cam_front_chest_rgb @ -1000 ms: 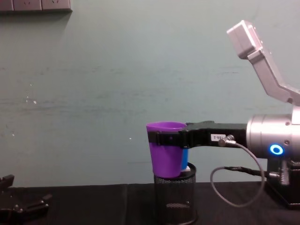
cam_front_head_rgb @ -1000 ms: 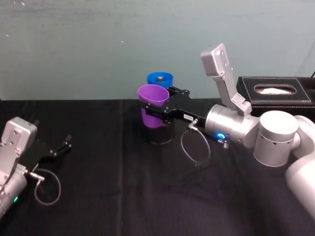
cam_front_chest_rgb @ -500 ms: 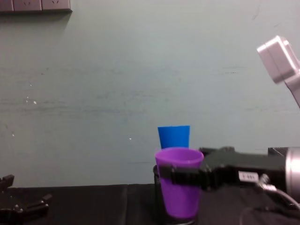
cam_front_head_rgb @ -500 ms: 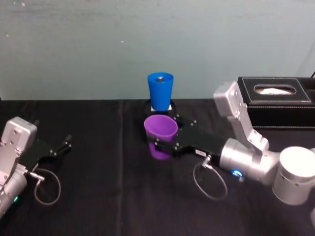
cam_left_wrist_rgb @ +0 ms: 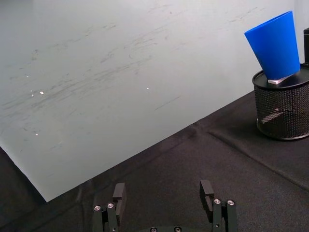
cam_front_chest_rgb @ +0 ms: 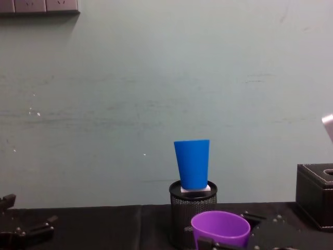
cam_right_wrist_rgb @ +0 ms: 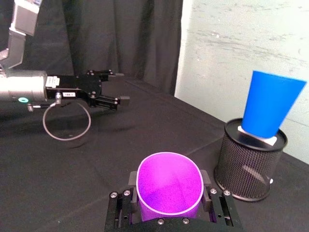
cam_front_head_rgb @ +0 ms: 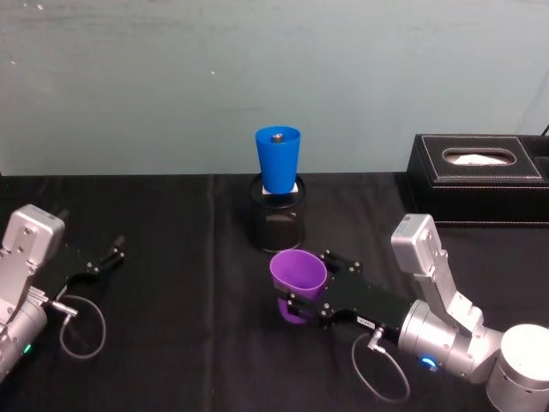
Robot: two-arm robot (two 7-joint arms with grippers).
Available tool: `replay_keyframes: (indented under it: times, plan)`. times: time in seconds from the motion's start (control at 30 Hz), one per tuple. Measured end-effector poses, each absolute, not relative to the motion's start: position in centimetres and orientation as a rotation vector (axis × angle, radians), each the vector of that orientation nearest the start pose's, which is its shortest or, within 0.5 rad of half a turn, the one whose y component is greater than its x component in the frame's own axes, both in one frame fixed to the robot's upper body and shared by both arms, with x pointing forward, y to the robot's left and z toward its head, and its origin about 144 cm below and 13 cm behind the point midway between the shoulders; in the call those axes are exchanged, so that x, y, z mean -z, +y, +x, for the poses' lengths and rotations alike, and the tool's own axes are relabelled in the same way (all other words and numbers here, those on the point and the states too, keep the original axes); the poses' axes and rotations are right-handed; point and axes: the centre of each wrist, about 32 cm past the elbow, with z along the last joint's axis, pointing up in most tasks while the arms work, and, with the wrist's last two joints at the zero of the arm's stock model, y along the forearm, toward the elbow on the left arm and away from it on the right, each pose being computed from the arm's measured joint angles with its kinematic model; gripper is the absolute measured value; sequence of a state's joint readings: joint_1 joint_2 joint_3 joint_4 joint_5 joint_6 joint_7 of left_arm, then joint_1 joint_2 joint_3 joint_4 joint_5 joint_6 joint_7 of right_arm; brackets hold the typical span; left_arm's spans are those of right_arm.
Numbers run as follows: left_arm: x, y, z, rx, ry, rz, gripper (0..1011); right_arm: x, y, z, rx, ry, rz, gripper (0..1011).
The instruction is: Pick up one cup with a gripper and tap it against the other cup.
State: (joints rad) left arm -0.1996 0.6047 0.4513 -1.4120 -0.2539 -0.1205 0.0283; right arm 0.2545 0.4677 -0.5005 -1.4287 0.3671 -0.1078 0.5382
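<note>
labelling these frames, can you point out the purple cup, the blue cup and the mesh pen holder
purple cup (cam_front_head_rgb: 298, 273): head view, inside of its open mouth
blue cup (cam_front_chest_rgb: 192, 164): chest view, middle of its side wall
mesh pen holder (cam_right_wrist_rgb: 248, 166): right wrist view, front of its mesh wall

Purple cup (cam_front_head_rgb: 298, 275), blue cup (cam_front_head_rgb: 278, 160) (holder (cam_front_head_rgb: 275, 225) black mesh).

We are observing the blue cup (cam_front_chest_rgb: 192, 163) standing upright on the black mesh pen holder (cam_front_chest_rgb: 183, 214). The purple cup (cam_front_chest_rgb: 220, 228) is sitting lower, just before the holder, gripped by the right gripper (cam_front_chest_rgb: 244, 240).
</note>
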Motion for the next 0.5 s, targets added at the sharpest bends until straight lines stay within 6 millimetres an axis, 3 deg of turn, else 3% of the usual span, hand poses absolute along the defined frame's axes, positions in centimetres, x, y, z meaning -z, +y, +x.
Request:
replay_keyframes:
  times: [0.5]
  plan:
    - [-114.0, 31.0, 48.9, -1.248, -0.285, 0.304, 1000, -112.9, -24.5, 50.0, 0.672, -0.082, -0.123, 726]
